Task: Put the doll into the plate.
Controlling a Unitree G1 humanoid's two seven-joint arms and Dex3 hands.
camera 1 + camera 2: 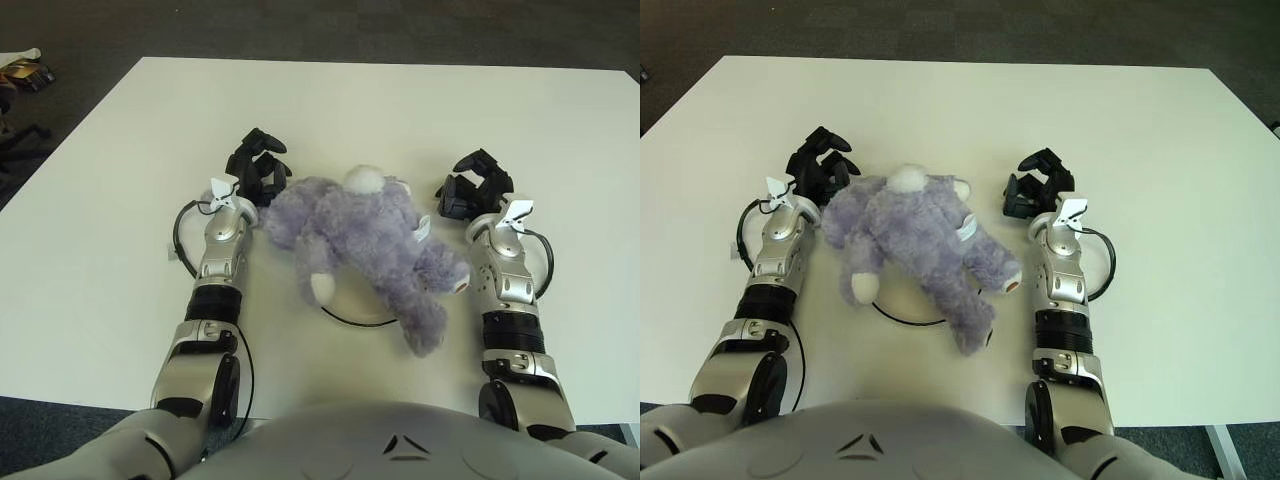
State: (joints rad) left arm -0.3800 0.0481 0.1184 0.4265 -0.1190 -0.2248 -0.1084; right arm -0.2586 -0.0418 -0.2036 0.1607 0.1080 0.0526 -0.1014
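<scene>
A fluffy purple doll (368, 238) with white paws lies sprawled across a white plate (349, 313), hiding all but the plate's dark near rim. One leg of the doll reaches past the rim toward the front right. My left hand (257, 168) is at the doll's left side, close against its fur, fingers loosely curled and holding nothing. My right hand (472, 186) is beside the doll's legs on the right, a small gap away, its fingers relaxed and empty.
The white table (400, 100) stretches far beyond the hands, with dark carpet past its edges. Black cables loop beside each wrist. Some clutter (25, 72) sits on the floor at the far left, off the table.
</scene>
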